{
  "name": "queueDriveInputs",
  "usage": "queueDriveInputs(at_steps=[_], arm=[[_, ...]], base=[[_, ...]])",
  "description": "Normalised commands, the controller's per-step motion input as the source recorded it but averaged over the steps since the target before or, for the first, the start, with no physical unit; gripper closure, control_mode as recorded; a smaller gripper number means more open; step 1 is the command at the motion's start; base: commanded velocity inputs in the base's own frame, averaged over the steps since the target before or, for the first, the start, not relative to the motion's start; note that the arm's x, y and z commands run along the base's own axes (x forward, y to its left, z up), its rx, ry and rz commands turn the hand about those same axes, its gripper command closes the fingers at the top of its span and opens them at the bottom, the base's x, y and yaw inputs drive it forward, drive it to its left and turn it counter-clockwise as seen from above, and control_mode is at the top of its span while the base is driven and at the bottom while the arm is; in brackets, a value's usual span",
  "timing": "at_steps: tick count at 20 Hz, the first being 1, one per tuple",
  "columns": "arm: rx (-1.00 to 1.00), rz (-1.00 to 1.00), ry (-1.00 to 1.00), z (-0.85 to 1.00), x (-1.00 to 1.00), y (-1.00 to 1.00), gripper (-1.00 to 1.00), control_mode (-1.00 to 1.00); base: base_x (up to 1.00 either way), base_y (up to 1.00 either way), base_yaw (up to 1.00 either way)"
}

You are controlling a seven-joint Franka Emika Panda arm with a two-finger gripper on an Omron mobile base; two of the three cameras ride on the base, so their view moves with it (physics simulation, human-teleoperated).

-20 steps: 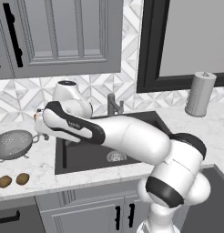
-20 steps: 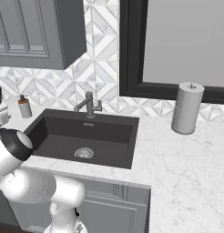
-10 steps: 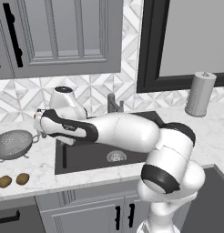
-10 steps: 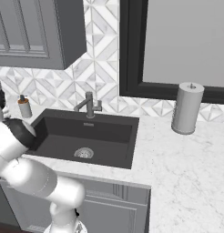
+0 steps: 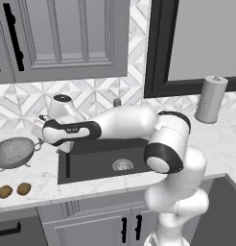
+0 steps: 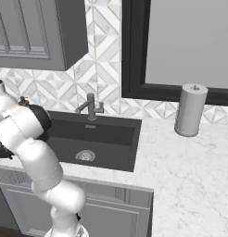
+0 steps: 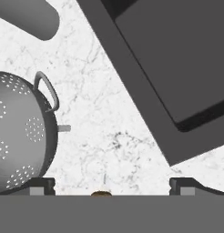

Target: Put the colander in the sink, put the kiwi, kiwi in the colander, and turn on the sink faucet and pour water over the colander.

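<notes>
Colander (image 5: 14,153) sits on the white marble counter (image 5: 43,173) to the left of the sink (image 5: 103,161), upright on its short feet, apart from the basin's edge. From the left base view the white arm reaches out over the sink's left rim, and its gripper (image 5: 39,129) hangs just above the counter between the colander and the basin. In the hand view the two dark fingertips (image 7: 41,185) stand far apart at the bottom, only marble and the edge of a small brown object showing between them, so the claw is spread wide. That same view shows the colander's pierced wall and one loop handle (image 7: 46,89) on its near side, with the sink's dark corner off to the other side. Two brown kiwis (image 5: 14,190) lie side by side near the front edge of the counter, well in front of the colander. The grey faucet (image 6: 90,107) stands at the back of the sink. A paper towel roll (image 6: 190,110) stands upright on the counter to the right, well away from the basin.
</notes>
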Motion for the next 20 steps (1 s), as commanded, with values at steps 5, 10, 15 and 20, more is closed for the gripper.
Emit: queueDriveInputs(at_steps=[5,10,15,20], arm=[[0.0,0.02,0.0,-0.23,0.37,0.26,-1.0,-1.0],[0.0,0.04,0.0,-0.2,0.35,0.37,-1.0,-1.0],[0.0,0.03,0.0,-0.07,0.35,0.28,-1.0,-1.0],[0.0,0.0,0.0,-0.06,0.28,0.14,-1.0,-1.0]], base=[[0.0,0.0,0.0],[0.0,0.0,0.0],[0.0,0.0,0.0],[0.0,0.0,0.0]])
